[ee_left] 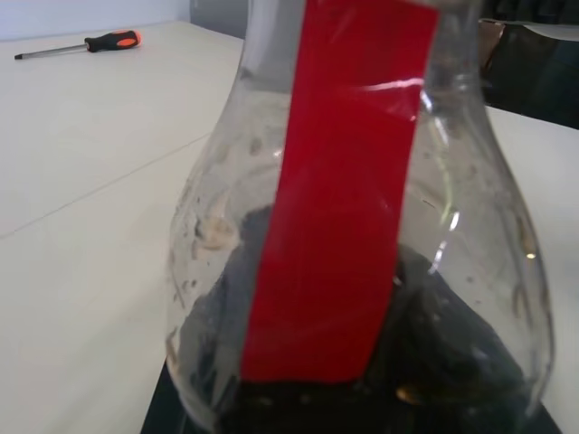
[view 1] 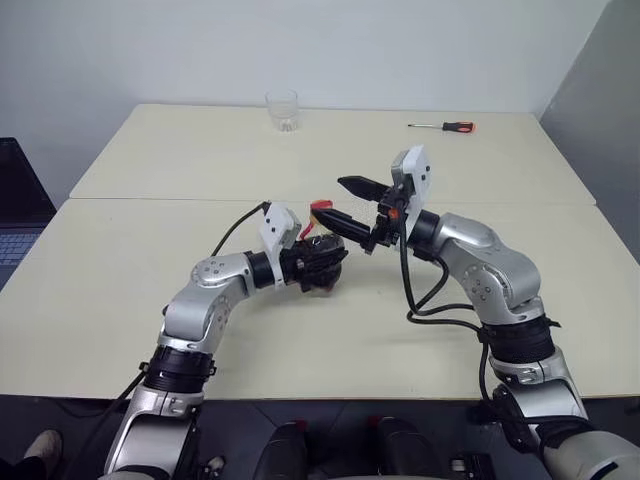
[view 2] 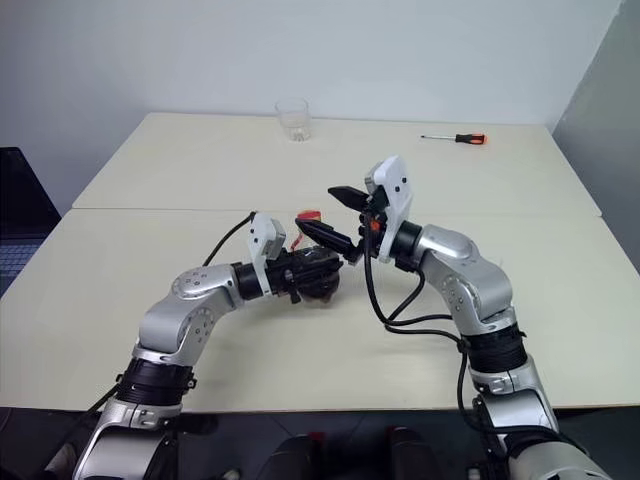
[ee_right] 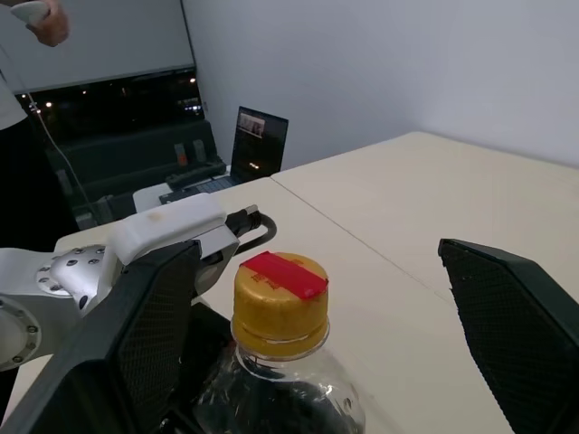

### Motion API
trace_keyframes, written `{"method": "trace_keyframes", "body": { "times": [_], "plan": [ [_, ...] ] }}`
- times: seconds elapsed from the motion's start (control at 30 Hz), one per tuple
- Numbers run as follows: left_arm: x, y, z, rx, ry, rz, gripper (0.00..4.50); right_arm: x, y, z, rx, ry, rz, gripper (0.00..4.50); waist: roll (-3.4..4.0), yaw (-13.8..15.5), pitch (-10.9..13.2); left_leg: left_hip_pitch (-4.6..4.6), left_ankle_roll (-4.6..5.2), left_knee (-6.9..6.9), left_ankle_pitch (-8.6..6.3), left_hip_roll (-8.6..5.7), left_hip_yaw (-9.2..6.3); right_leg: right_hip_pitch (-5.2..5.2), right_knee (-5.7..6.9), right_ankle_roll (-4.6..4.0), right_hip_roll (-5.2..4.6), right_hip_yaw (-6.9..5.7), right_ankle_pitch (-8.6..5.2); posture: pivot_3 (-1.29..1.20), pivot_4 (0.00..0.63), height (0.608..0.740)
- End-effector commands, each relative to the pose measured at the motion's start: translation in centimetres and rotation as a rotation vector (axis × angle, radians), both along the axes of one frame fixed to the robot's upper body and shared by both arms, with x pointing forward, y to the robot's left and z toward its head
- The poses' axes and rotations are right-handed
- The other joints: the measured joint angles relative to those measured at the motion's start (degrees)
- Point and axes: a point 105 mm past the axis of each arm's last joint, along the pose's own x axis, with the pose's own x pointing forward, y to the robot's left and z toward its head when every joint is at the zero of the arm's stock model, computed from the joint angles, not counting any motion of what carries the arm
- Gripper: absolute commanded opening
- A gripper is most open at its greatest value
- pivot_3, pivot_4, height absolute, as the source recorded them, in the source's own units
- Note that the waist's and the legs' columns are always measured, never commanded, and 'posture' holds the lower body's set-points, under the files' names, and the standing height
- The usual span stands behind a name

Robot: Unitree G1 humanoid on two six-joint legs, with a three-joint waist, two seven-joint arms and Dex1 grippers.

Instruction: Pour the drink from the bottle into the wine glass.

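My left gripper (view 1: 325, 264) is shut on the rounded body of the bottle (ee_left: 362, 226), a small clear bottle with a red label strip, near the middle of the table. The bottle is upright and its yellow cap (ee_right: 280, 298), with red tape on top, is on. The dark drink (ee_left: 452, 362) fills only the bottom of it. My right gripper (view 1: 346, 205) is open, one finger on each side of the cap and apart from it. The wine glass is at the table's far edge.
The short clear wine glass stands at the table's far edge. A screwdriver (view 1: 445, 126) with an orange and black handle lies at the far right. A laptop (view 1: 15, 220) sits off the table's left side. A person (ee_right: 36, 23) stands to my left.
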Motion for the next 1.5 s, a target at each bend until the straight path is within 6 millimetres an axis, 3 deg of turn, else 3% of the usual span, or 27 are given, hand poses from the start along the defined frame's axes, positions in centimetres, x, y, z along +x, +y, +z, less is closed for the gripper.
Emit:
{"method": "trace_keyframes", "body": {
  "times": [0.03,0.83,0.97,1.2,1.5],
  "plan": [
    [0.0,-0.1,1.6,-0.002,-0.075,-0.029,1.47,-0.5,0.1,1.7,0.042,-0.015,0.047,4.5,0.0,-0.01,0.0,0.0,0.0,0.0,0.0,0.0,0.0,0.0,0.0,0.0,0.0,0.0,0.0,0.0,0.15,0.74],
    [-0.2,-1.1,1.8,0.026,-0.115,-0.129,1.47,-0.2,1.1,1.9,0.04,0.033,0.123,4.5,0.08,-0.05,0.05,-0.01,0.01,0.0,-0.01,0.0,0.0,-0.02,0.01,0.0,0.0,0.0,0.0,0.0,0.15,0.74],
    [0.0,-1.1,2.0,0.023,-0.118,-0.131,1.47,-0.2,1.1,1.9,0.041,0.026,0.124,3.61,0.09,-0.05,0.05,-0.01,0.01,0.0,-0.01,0.0,0.0,-0.02,0.01,0.0,0.0,0.0,0.0,0.0,0.15,0.74],
    [-0.1,-1.2,2.2,0.02,-0.124,-0.137,1.47,-0.2,1.2,2.0,0.04,0.005,0.125,1.27,0.11,-0.06,0.07,-0.01,0.02,0.0,-0.01,0.0,0.0,-0.02,0.01,0.0,0.0,-0.01,0.0,0.0,0.15,0.74],
    [-0.1,-1.4,2.6,0.013,-0.133,-0.143,1.47,-1.1,1.4,2.0,-0.005,-0.123,0.165,1.28,0.13,-0.06,0.09,-0.01,0.02,0.0,-0.01,0.0,0.0,-0.02,0.01,0.0,0.0,-0.01,0.0,0.0,0.15,0.74]
  ]
}}
